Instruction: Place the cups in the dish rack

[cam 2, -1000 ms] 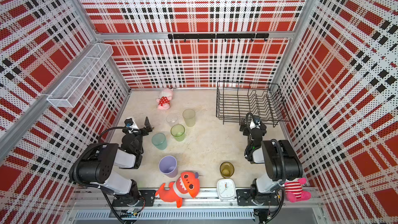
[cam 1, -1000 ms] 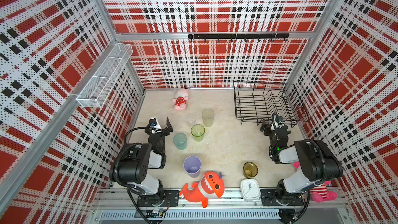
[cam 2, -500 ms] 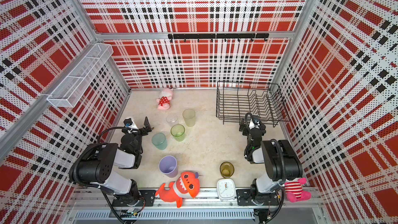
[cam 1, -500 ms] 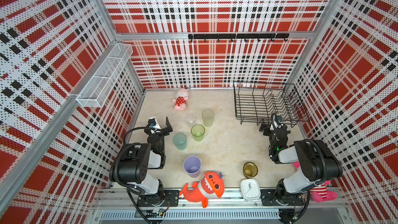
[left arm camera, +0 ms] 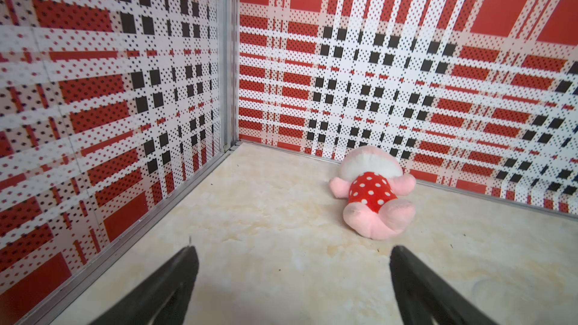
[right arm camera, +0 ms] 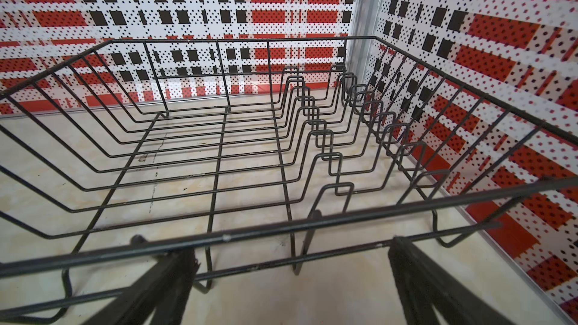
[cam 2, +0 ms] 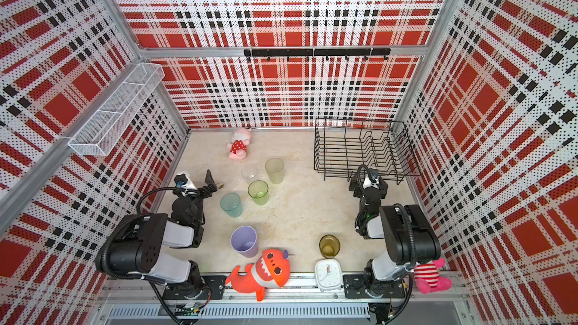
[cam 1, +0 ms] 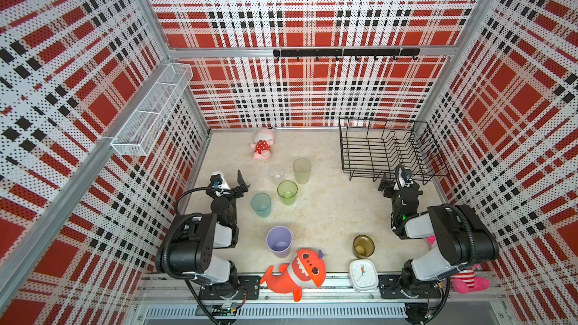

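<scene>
My left hand (left arm camera: 292, 253) sits low over the desk (left arm camera: 266, 214), its 2 fingers spread wide with only bare surface between them. It faces the far left corner, where a pink plush (left arm camera: 372, 195) in a red dotted dress lies near the back wall.

In both top views, 4 cups stand in a loose cluster just to the right of that hand. The pale teal cup (cam 1: 261, 204) is nearest, then the translucent green cup (cam 1: 287, 192). The small clear glass (cam 1: 276, 172) and the frosted yellow-green cup (cam 1: 302, 170) stand farther back. The lilac cup (cam 1: 279, 241) stands apart toward the front, just beside an orange shark plush (cam 1: 297, 272).

My right hand (right arm camera: 292, 248) is spread just as wide, gripping nothing. It hangs close in front of the near rail of the dish rack (right arm camera: 224, 237); I cannot tell whether they touch. The rack stands in the far right corner, its upright prongs along its right side.

The amber cup (cam 1: 363, 245) stands near the front, well apart from the rack and just behind a white clock (cam 1: 362, 275). All 6 cups stand upright on the desk, outside the rack.
</scene>
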